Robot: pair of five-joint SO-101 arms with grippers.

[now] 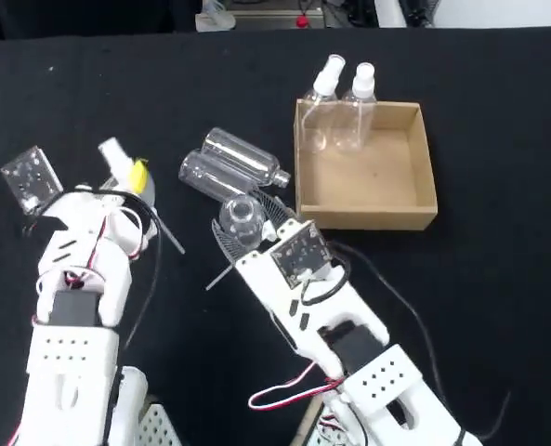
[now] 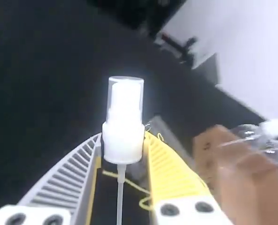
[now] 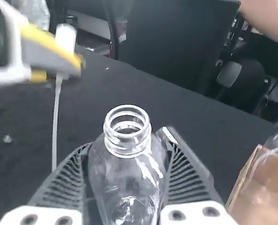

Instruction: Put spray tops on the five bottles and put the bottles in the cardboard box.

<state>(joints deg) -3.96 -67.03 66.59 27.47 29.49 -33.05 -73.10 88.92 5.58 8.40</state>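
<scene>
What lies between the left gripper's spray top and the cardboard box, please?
In the high view, two clear bottles lie side by side between the spray top and the cardboard box.

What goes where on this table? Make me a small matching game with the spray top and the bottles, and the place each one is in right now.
Things
1. loose spray top
2. two capped bottles
3. two bottles on their sides
4. upright open bottle

Places
A. standing in the cardboard box
B. held in the left gripper
C. held in the right gripper
D. lying on the table beside the box

Pairs: 1-B, 2-A, 3-D, 4-C
</scene>
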